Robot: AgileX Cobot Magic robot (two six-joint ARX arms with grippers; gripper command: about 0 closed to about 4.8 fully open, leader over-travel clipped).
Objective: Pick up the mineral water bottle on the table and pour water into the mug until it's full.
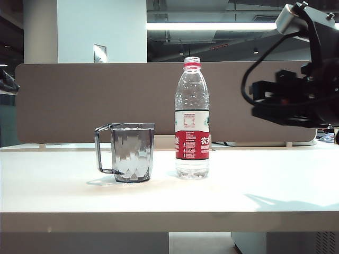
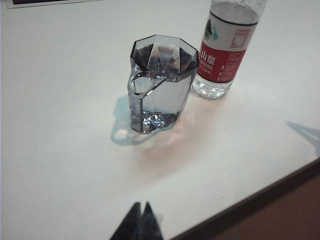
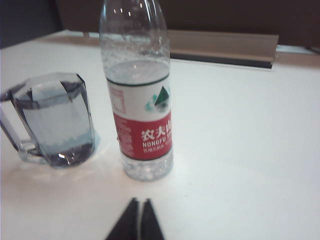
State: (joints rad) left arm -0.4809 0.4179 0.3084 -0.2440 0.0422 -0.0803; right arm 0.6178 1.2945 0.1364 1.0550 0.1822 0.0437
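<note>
One surface (image 1: pixel 169 196) carries one upright mineral water bottle (image 1: pixel 192 119) at centre frame, its long axis vertical, and one mug (image 1: pixel 132 152) just to its left. The right end effector (image 3: pixel 138 220), fingers together and empty, hangs at the upper right, nearer the bottle. The left end effector (image 2: pixel 141 222), also closed and empty, looks down on the mug.

The off-white table (image 1: pixel 254 185) bears the mug (image 1: pixel 132 152) just beside the upright mineral water bottle (image 1: pixel 192 119).

One bottle (image 1: pixel 192 119), one mug (image 1: pixel 130 152).
</note>
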